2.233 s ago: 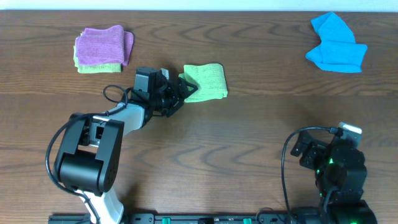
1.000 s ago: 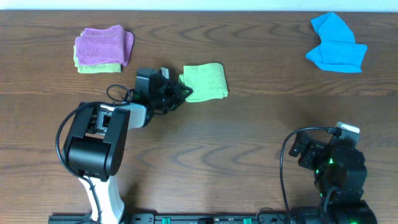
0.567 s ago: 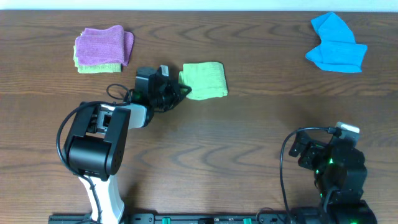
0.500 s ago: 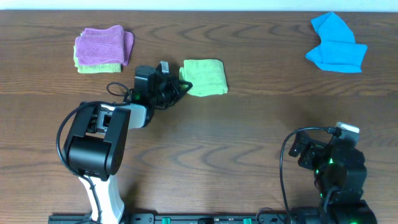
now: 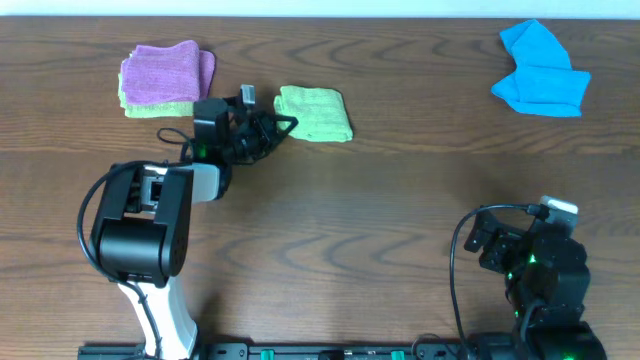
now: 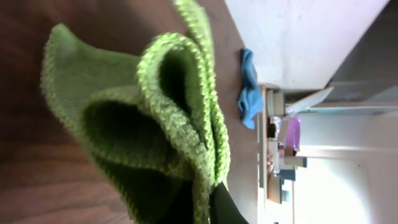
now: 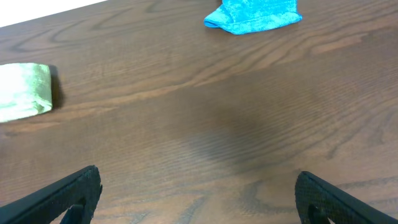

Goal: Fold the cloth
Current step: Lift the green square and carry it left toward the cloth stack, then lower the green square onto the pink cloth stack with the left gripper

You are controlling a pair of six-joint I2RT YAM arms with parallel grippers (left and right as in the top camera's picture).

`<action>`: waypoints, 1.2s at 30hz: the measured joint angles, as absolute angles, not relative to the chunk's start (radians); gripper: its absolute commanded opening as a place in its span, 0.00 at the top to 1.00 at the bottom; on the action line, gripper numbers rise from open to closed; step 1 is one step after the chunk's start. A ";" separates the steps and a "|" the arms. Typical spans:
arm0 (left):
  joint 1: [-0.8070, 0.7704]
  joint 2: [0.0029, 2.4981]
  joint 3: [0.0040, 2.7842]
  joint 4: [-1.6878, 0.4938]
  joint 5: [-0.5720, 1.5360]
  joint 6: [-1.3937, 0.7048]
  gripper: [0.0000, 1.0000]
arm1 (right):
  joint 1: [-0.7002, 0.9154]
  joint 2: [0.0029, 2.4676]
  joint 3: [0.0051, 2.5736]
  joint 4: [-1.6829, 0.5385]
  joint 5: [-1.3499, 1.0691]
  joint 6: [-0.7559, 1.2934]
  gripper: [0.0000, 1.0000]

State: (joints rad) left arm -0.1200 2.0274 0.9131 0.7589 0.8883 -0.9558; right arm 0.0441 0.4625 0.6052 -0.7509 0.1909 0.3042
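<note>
The left gripper (image 5: 284, 124) is pinched shut on the left edge of the cloth (image 5: 316, 113), with the layers bunched between its jaws. The right gripper (image 7: 198, 182) hangs wide open, well apart and holding nothing. The cloth is folded, its held edge lifted off the table (image 5: 400, 220), near the purple cloth (image 5: 165, 72). It looks soft, light and floppy, so it is probably best taken by an edge through all layers.

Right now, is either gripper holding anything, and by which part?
Left gripper is shut on the green cloth, pinching its bunched left edge. Right gripper is open, empty.
</note>
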 measured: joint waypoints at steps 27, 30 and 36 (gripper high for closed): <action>-0.058 2.028 1.532 -0.237 0.851 -0.283 0.95 | 0.044 0.462 0.605 -0.751 0.191 0.304 0.01; -0.036 2.028 1.562 -0.266 0.844 -0.248 0.94 | 0.044 0.462 0.606 -0.751 0.191 0.304 0.01; -0.003 2.028 1.586 -0.300 0.834 -0.191 0.95 | 0.044 0.462 0.605 -0.751 0.191 0.304 0.01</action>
